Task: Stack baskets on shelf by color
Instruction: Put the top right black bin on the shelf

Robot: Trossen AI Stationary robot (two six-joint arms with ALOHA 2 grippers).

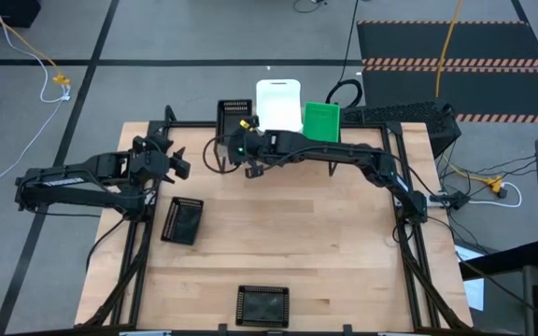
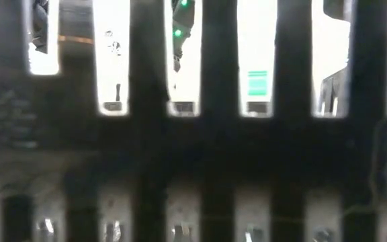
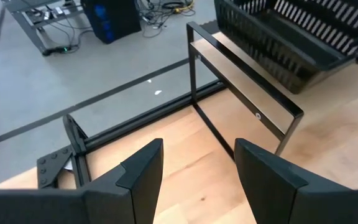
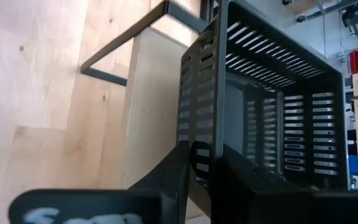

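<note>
A black slatted plastic basket [image 1: 262, 305] sits at the table's near edge, so close to the low camera that its wall fills that view. Farther in, a second black mesh basket [image 1: 182, 220] lies askew near the left gripper [image 1: 177, 165], which hovers empty with its fingers [image 3: 143, 174] parted. Farther still, the right gripper [image 1: 250, 166] is at the third black basket [image 1: 234, 118], set on the low light-wood shelf [image 3: 244, 78] beside a white stack [image 1: 279, 105] and a green stack [image 1: 321, 121]. In the right wrist view its fingers [image 4: 176, 171] straddle the basket's wall, but I cannot tell whether they grip or have just let go. To finish cleanly, open fully, lift straight up clear of the rim, then retreat without nudging the basket.
</note>
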